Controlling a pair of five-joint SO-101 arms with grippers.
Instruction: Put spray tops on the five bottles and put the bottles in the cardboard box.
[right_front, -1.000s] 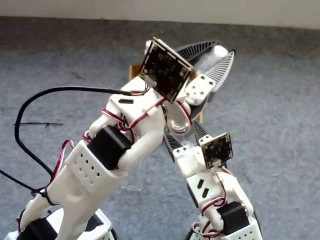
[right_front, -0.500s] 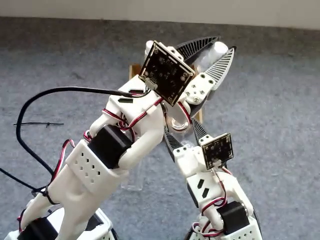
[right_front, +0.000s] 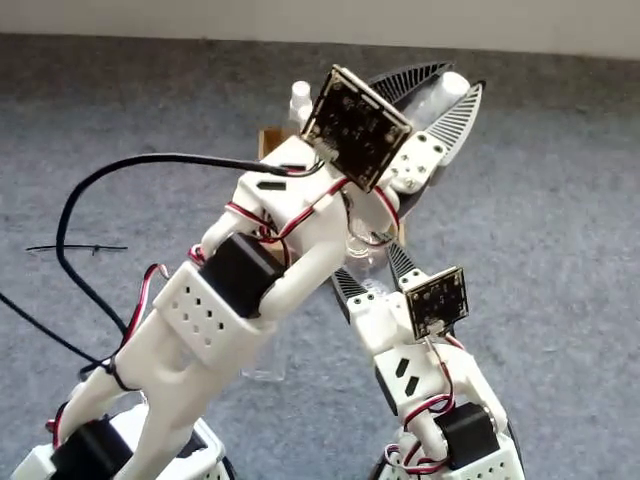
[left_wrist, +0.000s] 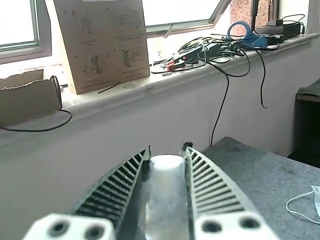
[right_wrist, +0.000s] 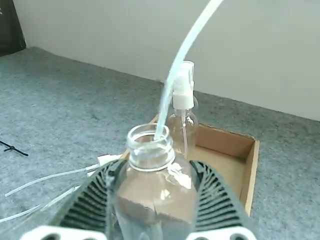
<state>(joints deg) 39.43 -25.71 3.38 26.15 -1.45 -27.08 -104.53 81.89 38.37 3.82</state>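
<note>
Covering the worktop (right_front: 560, 200) is a grey, carpet-like fabric, and a pale wall (right_front: 150, 15) is seen along its far edge. In the left wrist view a window sill (left_wrist: 125, 90) is shown, on which a cardboard sheet (left_wrist: 100, 40) is leaned at the left and a tangle of cables (left_wrist: 210, 50) is spread at the right; a face mask (left_wrist: 307, 202) lies on the worktop. One black cable tie (right_front: 75, 248) and one black cable (right_front: 60, 230) are seen at the left of the high view. Two arms are counted. The left claw (left_wrist: 166, 152) is raised above the box and pressed around one white spray top (left_wrist: 165, 190), whose thin tube (right_wrist: 182, 60) is dropped into the neck of the open bottle (right_wrist: 150, 150). That bottle is pinched upright by the right claw (right_wrist: 156, 167), just in front of the one cardboard box (right_wrist: 250, 150). At least three bottles are counted: the second, a capped bottle (right_wrist: 182, 120), stands upright inside the box with its spray top fitted. Two loose spray tops lie on the worktop beside the right claw, and two thin tubes trail from that spot.
</note>
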